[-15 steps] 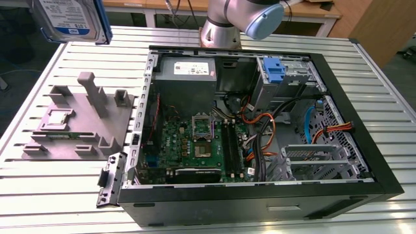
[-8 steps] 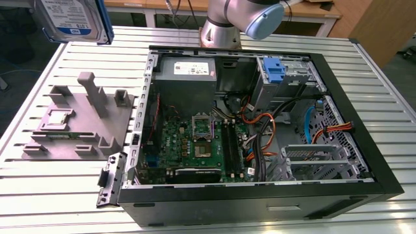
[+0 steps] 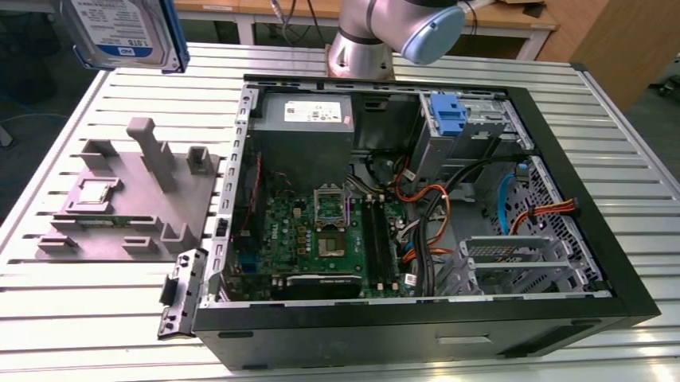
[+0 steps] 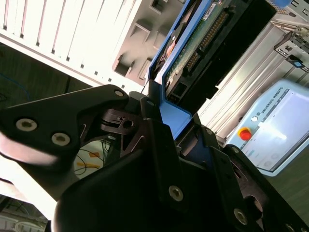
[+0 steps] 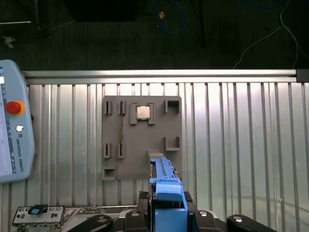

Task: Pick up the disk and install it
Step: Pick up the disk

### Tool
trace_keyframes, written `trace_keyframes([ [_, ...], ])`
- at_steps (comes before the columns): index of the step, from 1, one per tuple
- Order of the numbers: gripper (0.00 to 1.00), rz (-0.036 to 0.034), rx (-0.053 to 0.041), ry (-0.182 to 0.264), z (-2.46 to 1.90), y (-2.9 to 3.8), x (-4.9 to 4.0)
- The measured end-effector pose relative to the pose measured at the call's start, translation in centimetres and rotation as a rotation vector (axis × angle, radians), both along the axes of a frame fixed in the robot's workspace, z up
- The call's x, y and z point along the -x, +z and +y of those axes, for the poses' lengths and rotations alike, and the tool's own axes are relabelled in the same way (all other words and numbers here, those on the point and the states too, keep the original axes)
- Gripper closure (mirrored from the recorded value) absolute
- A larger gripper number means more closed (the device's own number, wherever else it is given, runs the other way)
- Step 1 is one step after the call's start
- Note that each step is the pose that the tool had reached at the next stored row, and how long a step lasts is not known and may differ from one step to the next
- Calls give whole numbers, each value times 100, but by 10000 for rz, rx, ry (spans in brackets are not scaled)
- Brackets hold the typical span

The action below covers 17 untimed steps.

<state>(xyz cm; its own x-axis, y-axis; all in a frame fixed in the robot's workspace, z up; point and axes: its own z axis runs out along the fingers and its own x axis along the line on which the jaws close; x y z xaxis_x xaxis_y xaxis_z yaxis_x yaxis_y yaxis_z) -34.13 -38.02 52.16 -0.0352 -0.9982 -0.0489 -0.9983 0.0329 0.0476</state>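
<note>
Black linkages of the hand crowd the second wrist view, its fingers closed narrowly on the blue carrier that frames the disk. The circuit-board side of the drive and its connector row face that camera. In the first wrist view the disk stands edge-on between the fingers, above the near edge of the grey fixture block.

From the exterior view the disk hangs high, label outward, over the far corner of the worktop on the exterior view's left. It is clear of the fixture block and well apart from the open computer case.

The hold looks to be on the plastic frame rather than the metal body, so the carrier could flex or the drive could slip or tilt during a fast swing. Inside the case, orange cables loop beside the empty metal drive cage. A slightly skewed approach could snag them, or jam the carrier against the cage's edge.
</note>
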Motion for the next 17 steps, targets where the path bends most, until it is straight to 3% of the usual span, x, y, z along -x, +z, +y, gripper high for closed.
trace_keyframes([
  [17,64,0,0,0,0,0,-109],
])
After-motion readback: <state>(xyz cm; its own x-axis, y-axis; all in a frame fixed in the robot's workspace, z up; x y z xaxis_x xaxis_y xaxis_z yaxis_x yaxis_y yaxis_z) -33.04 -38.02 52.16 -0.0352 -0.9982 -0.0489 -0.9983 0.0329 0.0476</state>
